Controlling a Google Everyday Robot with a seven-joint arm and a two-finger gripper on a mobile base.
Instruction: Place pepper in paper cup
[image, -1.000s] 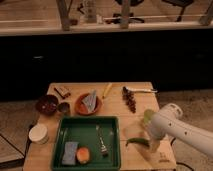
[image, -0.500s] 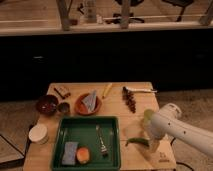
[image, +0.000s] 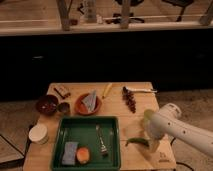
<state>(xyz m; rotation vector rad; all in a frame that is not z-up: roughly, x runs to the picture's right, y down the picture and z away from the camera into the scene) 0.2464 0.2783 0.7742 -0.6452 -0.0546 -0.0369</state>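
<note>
The dark-green pepper (image: 135, 142) lies on the wooden table (image: 134, 121), just right of the green tray (image: 90, 119), near the front edge. My gripper (image: 152, 143) comes down from the white arm (image: 175, 129) at the pepper's right end, and the arm hides part of it. I cannot tell whether it touches the pepper. The white paper cup (image: 38, 133) stands upright at the table's front left, on the far side of the tray from the pepper.
The tray holds a blue sponge (image: 69, 152), an orange piece (image: 83, 155) and a fork (image: 100, 140). Behind it are a brown bowl (image: 46, 104), a small bowl (image: 63, 107), an orange plate (image: 89, 104), a yellow banana-like piece (image: 106, 90), dark red fruit (image: 130, 99) and a white utensil (image: 142, 90).
</note>
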